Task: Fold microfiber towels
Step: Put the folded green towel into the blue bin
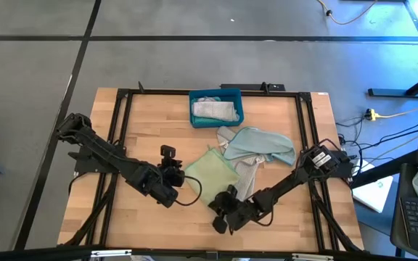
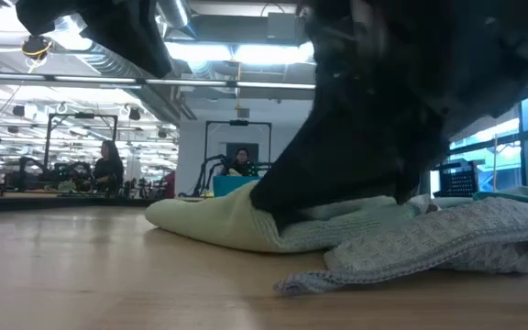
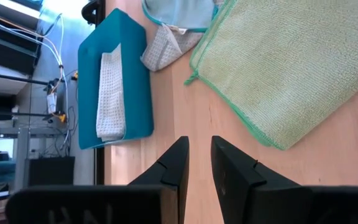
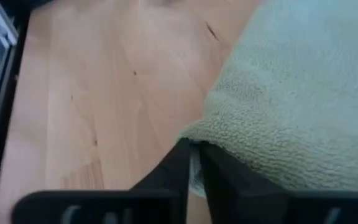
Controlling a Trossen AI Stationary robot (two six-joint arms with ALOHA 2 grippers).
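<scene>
- Right gripper point(image 4: 194, 163) is down at the front of the table point(image 1: 144, 116), nipped onto the near edge of the pale green towel point(image 1: 210, 172); in its wrist view the two dark fingers stand almost together with a fold of green cloth pinched between them, so the pincer is narrow and holding that towel
- From above, the green towel lies flat near the middle of the table, between the two arms; its front corner runs under the right gripper point(image 1: 225, 210)
- The low view shows the same towel point(image 2: 218, 225) bunched up off the wood where the dark gripper bears on it; a grey towel point(image 2: 429, 243) lies just beside it, touching
- Left gripper point(image 1: 171, 174) sits just beside the green towel's left edge, holding nothing; its wrist view shows the fingers point(image 3: 173, 171) narrow, a slim gap between them, over bare wood, with the green towel point(image 3: 284, 68) near but apart
- Pale blue towel point(image 1: 261, 145) lies crumpled towards the right of the green one, draped over a grey-beige towel point(image 1: 247, 172); the two overlap
- Teal-blue bin point(image 1: 216, 109) stands at the back of the table; a pale cloth point(image 1: 215, 110) lies inside it
- Beyond the table, the low view catches a person point(image 2: 108, 165) in the room behind
</scene>
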